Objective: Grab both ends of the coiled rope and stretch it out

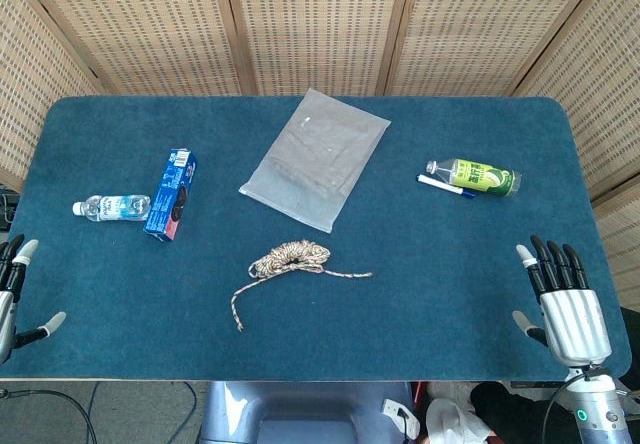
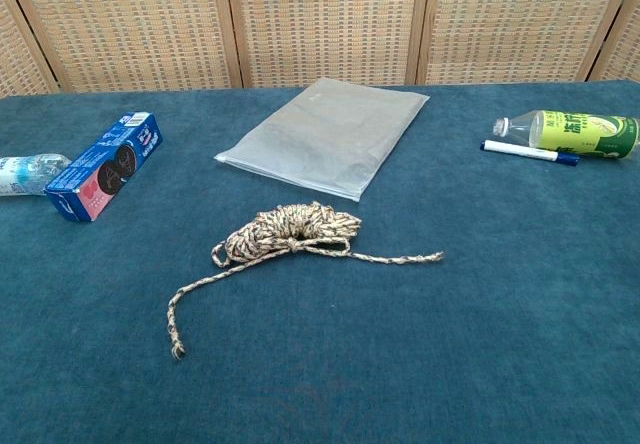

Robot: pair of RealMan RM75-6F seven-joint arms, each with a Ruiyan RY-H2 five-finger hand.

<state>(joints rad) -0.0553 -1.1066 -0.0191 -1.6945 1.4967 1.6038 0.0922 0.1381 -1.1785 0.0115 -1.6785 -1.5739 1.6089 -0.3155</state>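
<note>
A tan, speckled coiled rope (image 1: 290,258) (image 2: 290,232) lies near the middle of the blue table. One loose end (image 1: 238,326) (image 2: 178,349) trails toward the front left. The other end (image 1: 368,275) (image 2: 436,257) points right. My left hand (image 1: 14,289) hovers over the table's front left edge, fingers apart, holding nothing. At the front right edge hovers my right hand (image 1: 565,299), fingers spread upward and empty. Both hands are far from the rope and appear only in the head view.
A clear plastic bag (image 1: 315,157) (image 2: 325,135) lies behind the rope. A blue cookie box (image 1: 171,194) (image 2: 105,166) and a water bottle (image 1: 112,207) (image 2: 28,173) sit at the left. At the right lie a green bottle (image 1: 480,177) (image 2: 580,133) and a pen (image 1: 445,186) (image 2: 528,152).
</note>
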